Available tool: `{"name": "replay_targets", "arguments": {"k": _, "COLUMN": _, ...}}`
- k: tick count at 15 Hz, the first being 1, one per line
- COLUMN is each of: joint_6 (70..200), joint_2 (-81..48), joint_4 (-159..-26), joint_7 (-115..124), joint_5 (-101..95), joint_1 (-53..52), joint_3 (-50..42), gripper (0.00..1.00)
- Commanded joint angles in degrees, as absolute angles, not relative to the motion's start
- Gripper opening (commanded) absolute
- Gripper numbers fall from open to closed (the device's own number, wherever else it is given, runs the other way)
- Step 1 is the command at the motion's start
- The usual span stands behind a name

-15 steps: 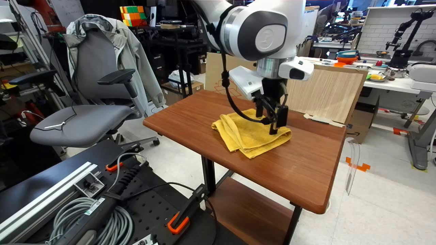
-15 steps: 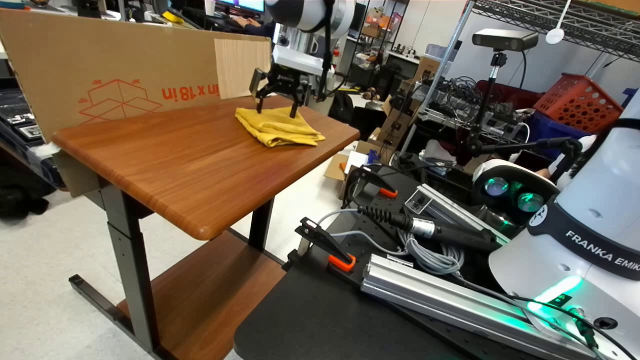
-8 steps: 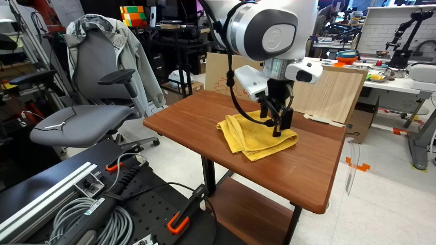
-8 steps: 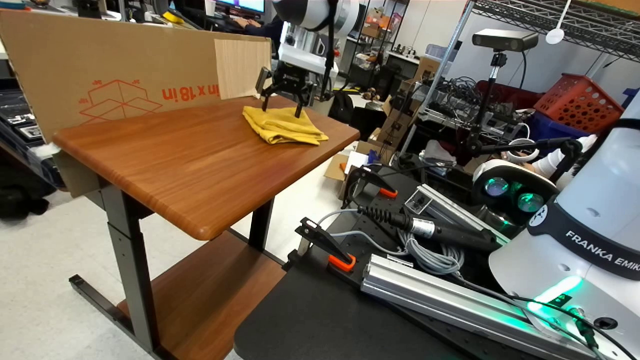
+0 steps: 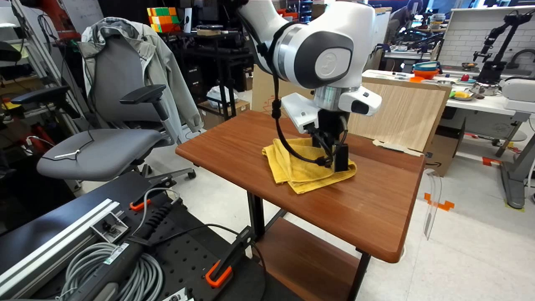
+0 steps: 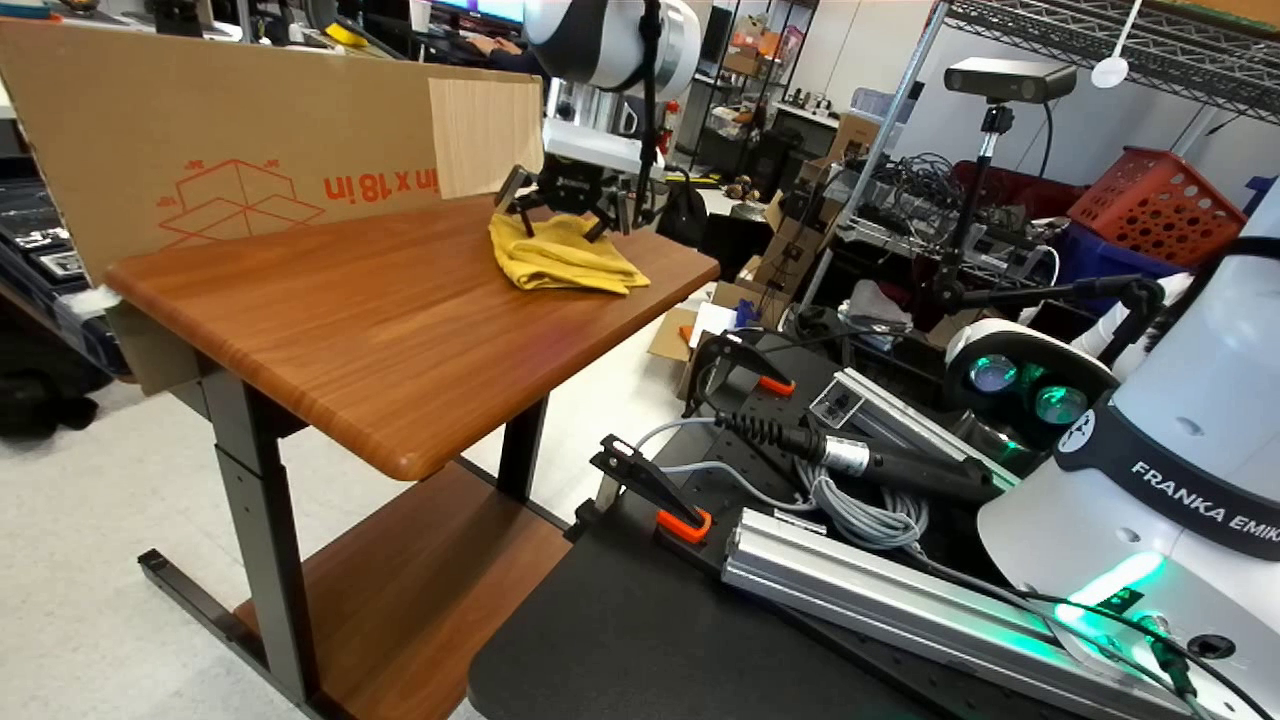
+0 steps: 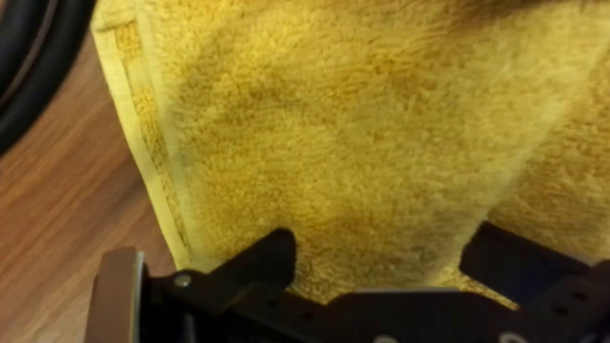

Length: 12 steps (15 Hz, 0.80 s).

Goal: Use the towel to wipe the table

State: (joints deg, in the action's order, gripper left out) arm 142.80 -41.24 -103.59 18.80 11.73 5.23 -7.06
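The folded yellow towel (image 5: 288, 171) lies on the brown wooden table (image 5: 359, 213); it also shows in an exterior view (image 6: 570, 272). My gripper (image 6: 561, 233) points down with its fingertips on the towel. In an exterior view my gripper (image 5: 328, 158) hides part of the towel. In the wrist view the towel (image 7: 333, 143) fills most of the picture, with the table (image 7: 62, 200) at the left. There my gripper (image 7: 379, 240) is open, its fingers (image 7: 267, 257) wide apart and tilted, with flat towel between them and no fold visibly pinched.
A cardboard sheet (image 6: 330, 130) and a wood-grain panel (image 5: 397, 113) stand along the table's far side. A black cable (image 5: 278, 121) loops from the arm beside the gripper. A black bench (image 5: 188, 246) with clamps and coiled cable stands nearby. A grey chair (image 5: 104, 146) stands beside the table.
In an exterior view, towel and gripper shifted right, then back left. The gripper is now lower, its fingers still wide open against the towel.
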Motion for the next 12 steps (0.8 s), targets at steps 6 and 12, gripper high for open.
{"name": "replay_targets", "arguments": {"k": 6, "joint_6": 142.5, "joint_2": -53.8, "joint_4": -86.9, "joint_7": 32.3, "joint_5": 12.8, "joint_1": 7.8, "joint_3": -13.9, "gripper": 1.0}}
{"name": "replay_targets", "arguments": {"k": 12, "joint_6": 138.2, "joint_2": -63.6, "joint_4": -70.6, "joint_7": 44.7, "joint_5": 15.0, "joint_1": 12.4, "joint_3": -14.4, "gripper": 1.0}}
